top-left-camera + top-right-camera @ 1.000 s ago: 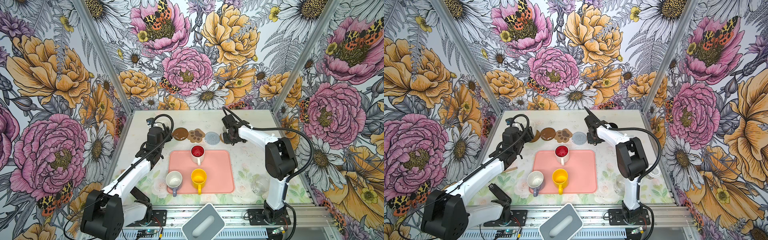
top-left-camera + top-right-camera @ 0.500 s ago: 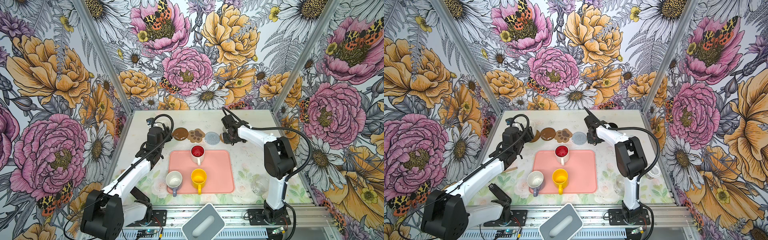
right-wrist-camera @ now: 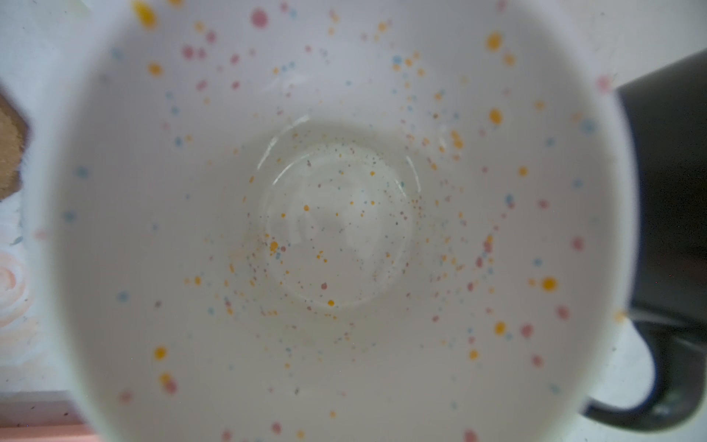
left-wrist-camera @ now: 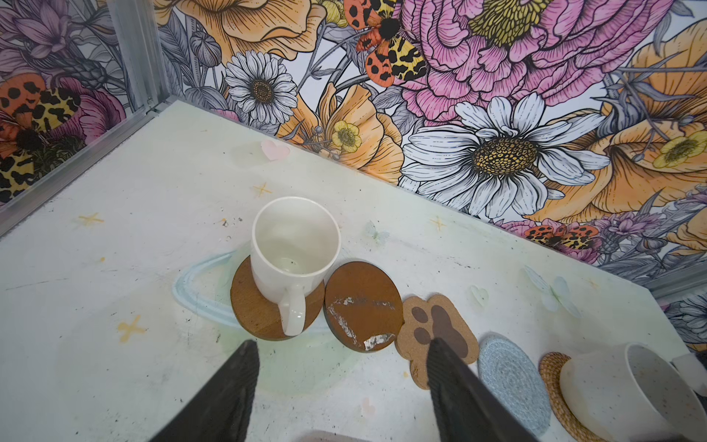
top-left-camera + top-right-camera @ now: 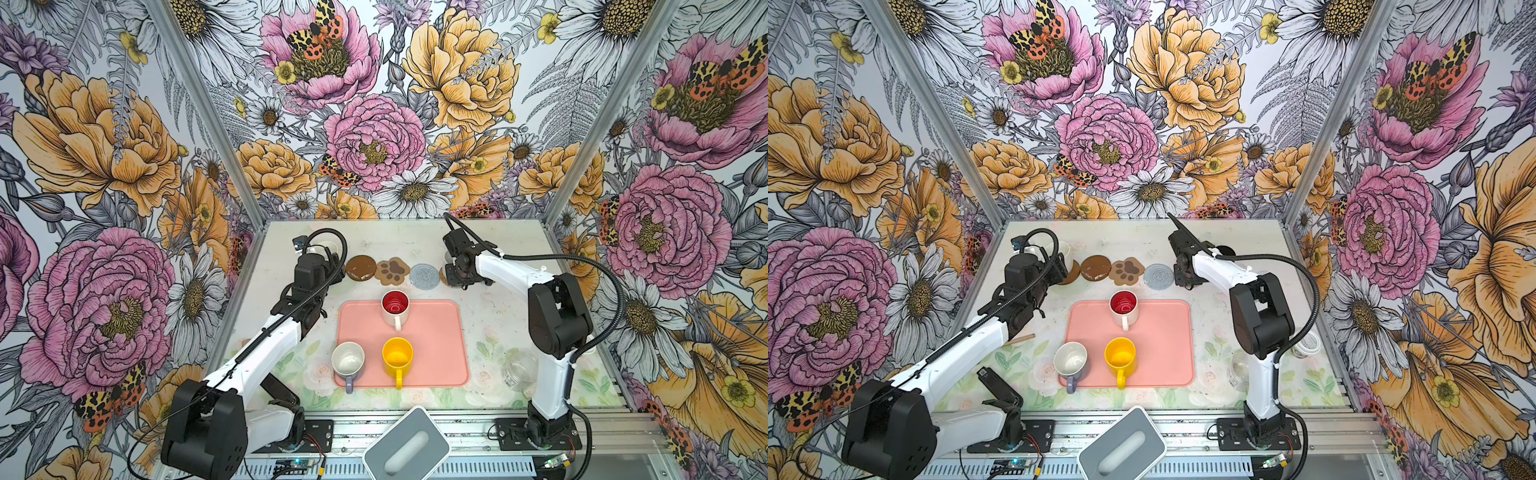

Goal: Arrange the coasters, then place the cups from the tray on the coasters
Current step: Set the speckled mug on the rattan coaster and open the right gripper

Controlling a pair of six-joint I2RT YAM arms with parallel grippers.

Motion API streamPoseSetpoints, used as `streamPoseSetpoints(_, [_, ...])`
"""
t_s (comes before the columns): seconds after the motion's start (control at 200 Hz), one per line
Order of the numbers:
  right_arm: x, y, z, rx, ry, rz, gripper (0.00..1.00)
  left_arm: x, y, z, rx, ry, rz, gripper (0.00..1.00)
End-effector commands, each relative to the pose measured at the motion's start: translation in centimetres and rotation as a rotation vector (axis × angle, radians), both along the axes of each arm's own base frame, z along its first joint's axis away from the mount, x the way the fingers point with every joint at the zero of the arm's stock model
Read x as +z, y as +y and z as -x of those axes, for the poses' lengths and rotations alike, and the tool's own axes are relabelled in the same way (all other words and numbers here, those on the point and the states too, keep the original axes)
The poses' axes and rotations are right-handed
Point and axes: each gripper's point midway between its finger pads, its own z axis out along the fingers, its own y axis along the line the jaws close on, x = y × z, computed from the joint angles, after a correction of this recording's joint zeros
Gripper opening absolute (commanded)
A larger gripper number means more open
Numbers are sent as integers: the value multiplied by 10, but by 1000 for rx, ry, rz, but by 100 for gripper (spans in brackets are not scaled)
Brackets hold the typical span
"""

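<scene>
Pale scuffed tabletop (image 5: 374, 241), floral-print walls. Speckled white glazed mug (image 4: 627, 386) looks tilted on the tan woven round coaster (image 4: 551, 379), with the right gripper (image 5: 456, 276) directly over it. Its wrist view shows only the mug interior and the jaws are hidden, so I can't tell if it's clamped or let go. Probably mid set-down. Glossy black mug (image 3: 673, 191) is just beside it.

Coasters run edge to edge, so cups line up. Grey-blue woven round (image 4: 509, 379), cork paw-print shape (image 4: 440, 317) and scratched brown disc (image 4: 363, 306) are bare. Second brown disc (image 4: 252, 306) carries the plain white ceramic mug (image 4: 294, 252), handle toward the left gripper (image 4: 340, 344), whose jaws are spread and empty.

Salmon-pink rimmed tray (image 5: 436, 353) holds red-lined white mug (image 5: 395, 305), lavender mug (image 5: 348, 361) and yellow mug (image 5: 397, 357).
</scene>
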Motion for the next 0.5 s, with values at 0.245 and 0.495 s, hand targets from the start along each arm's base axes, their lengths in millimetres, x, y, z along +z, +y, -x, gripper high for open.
streamPoseSetpoints(0.245, [17, -3, -23, -34, -102, -9, 0, 3, 4, 3, 6, -12, 9, 71])
streamPoseSetpoints(0.495, [12, -5, -19, -39, -89, -6, 0, 3, 4, 2, 7, -12, 10, 71])
